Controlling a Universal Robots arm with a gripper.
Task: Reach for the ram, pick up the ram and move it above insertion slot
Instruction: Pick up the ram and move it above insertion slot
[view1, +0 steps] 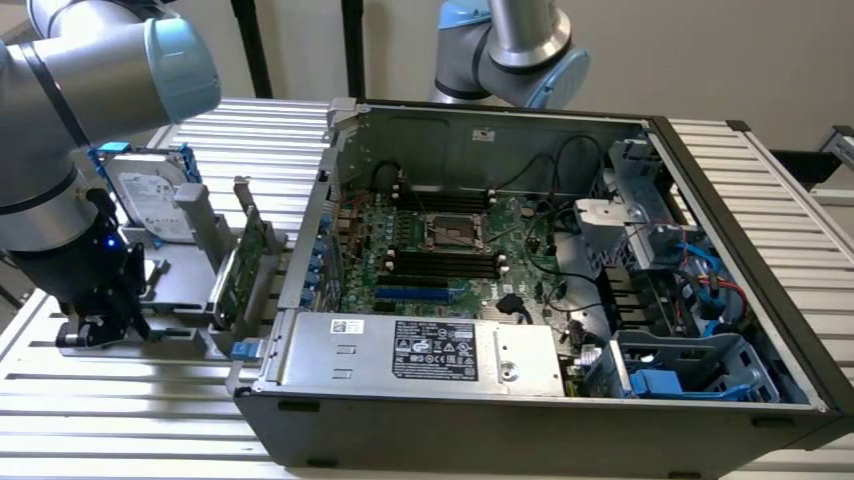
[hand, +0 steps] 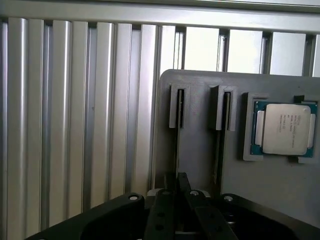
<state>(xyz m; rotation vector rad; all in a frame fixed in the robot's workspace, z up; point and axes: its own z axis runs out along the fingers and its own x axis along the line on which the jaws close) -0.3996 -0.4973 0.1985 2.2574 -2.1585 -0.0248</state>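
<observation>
The ram (hand: 178, 135) stands on edge in a slot of the grey holder (hand: 200, 150); from above I see it as a thin dark line. That line runs straight between the fingertips of my gripper (hand: 179, 192), which is shut on the ram's middle. In the exterior view my gripper (view1: 100, 325) hangs low over the holder (view1: 174, 335) at the exterior view's left, and it hides the ram there. The dark memory slots (view1: 441, 265) lie on the green motherboard inside the open computer case (view1: 400, 400).
On the holder a processor chip (hand: 285, 129) sits in a square pocket beside a second narrow slot (hand: 220, 125). A silver hard drive (view1: 144, 195) stands upright behind my gripper, and a green expansion card (view1: 243, 270) stands upright between my gripper and the case. Another arm (view1: 514, 50) stands behind the case.
</observation>
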